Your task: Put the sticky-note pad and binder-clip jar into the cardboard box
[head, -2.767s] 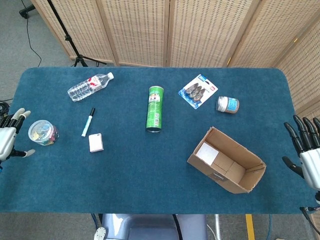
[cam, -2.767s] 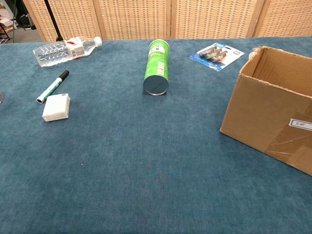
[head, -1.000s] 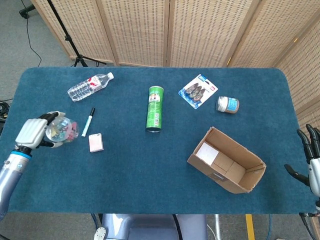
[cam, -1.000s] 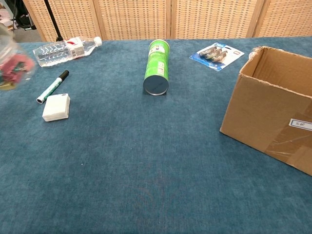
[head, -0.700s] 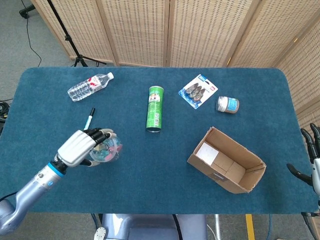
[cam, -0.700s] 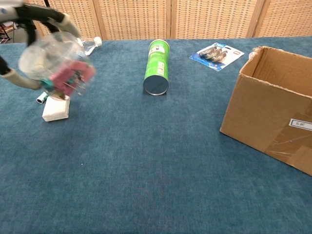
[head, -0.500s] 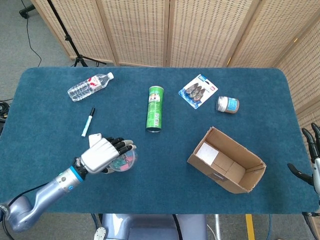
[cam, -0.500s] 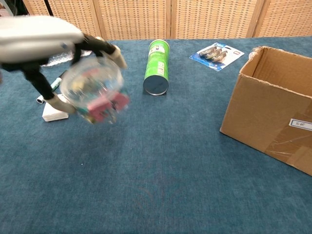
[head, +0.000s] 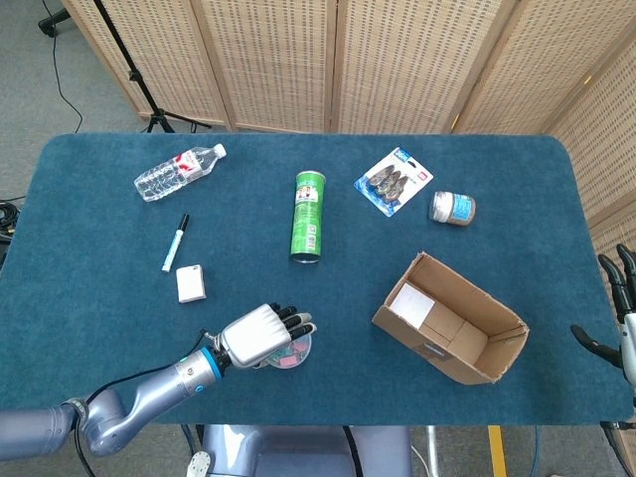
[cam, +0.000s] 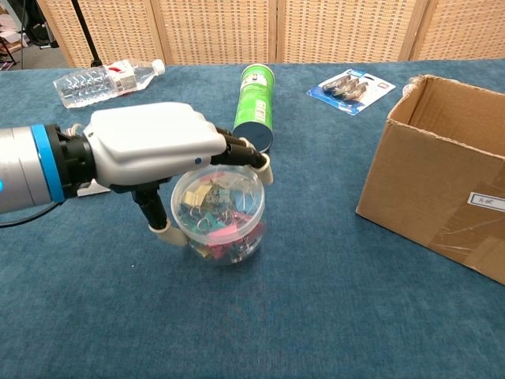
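My left hand grips the clear binder-clip jar, full of coloured clips, from the left side near the table's front edge. The white sticky-note pad lies on the blue cloth left of centre, beside a marker; in the chest view my arm hides it. The open cardboard box stands at the right, a white label inside it. My right hand hangs at the right edge of the head view, fingers spread, holding nothing.
A green tube can lies at mid table. A water bottle lies at the back left. A blister pack and a small jar sit at the back right.
My left hand took the jar from the far left edge, lifted it and carried it rightward along the front of the table. The right hand drew back slightly toward the right edge.
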